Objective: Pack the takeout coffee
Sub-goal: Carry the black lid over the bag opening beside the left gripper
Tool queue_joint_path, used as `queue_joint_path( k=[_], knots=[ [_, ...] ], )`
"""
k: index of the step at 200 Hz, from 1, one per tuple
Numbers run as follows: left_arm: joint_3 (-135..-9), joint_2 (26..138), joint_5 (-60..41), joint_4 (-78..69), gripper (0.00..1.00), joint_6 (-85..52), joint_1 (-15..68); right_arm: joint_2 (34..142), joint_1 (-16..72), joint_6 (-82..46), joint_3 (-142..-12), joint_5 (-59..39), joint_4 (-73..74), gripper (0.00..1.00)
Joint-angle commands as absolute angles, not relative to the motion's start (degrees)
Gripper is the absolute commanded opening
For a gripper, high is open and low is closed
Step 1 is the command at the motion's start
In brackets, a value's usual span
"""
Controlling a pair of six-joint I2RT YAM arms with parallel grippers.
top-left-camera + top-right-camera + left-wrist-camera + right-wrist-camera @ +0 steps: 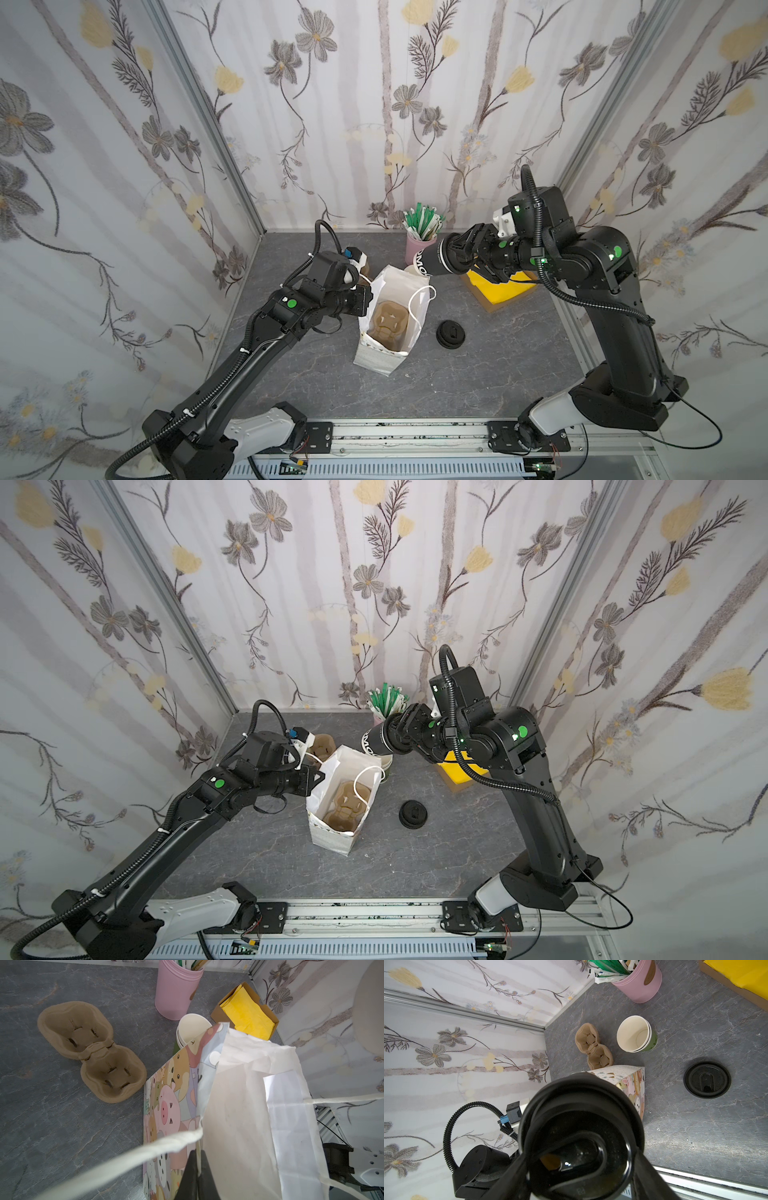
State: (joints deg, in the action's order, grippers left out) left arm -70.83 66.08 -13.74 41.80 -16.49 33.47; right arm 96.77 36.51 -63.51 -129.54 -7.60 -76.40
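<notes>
The takeout coffee (430, 262), lid on, is clamped in my right hand (457, 252). It is held off the desk (478, 374) and tipped sideways, a little right of centre in the top left view. Lower left of it stands the white bag (374, 361). My left hand (368, 299) is pinched together on its wall. A carrier tray (386, 328) already lies inside. Left to do, I judge: lower the cup into a well.
</notes>
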Motion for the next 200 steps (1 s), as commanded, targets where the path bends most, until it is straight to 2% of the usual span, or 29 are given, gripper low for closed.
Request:
queue_joint_path(
  k=[1,88,200],
  knots=[
    [-71.52,66.51,-14.21,40.38,0.0,-16.42,33.55,98.07,37.17,-63.55,-129.81,-9.46,-73.02,0.46],
    [-73.65,68.19,-14.57,40.36,0.0,-17.53,33.69,103.98,42.33,-61.44,-129.81,-10.03,-71.93,0.46],
    [-72.82,68.37,-13.71,40.28,0.0,-21.73,33.63,111.23,46.53,-52.24,-132.09,-4.19,-77.72,0.41]
  ],
)
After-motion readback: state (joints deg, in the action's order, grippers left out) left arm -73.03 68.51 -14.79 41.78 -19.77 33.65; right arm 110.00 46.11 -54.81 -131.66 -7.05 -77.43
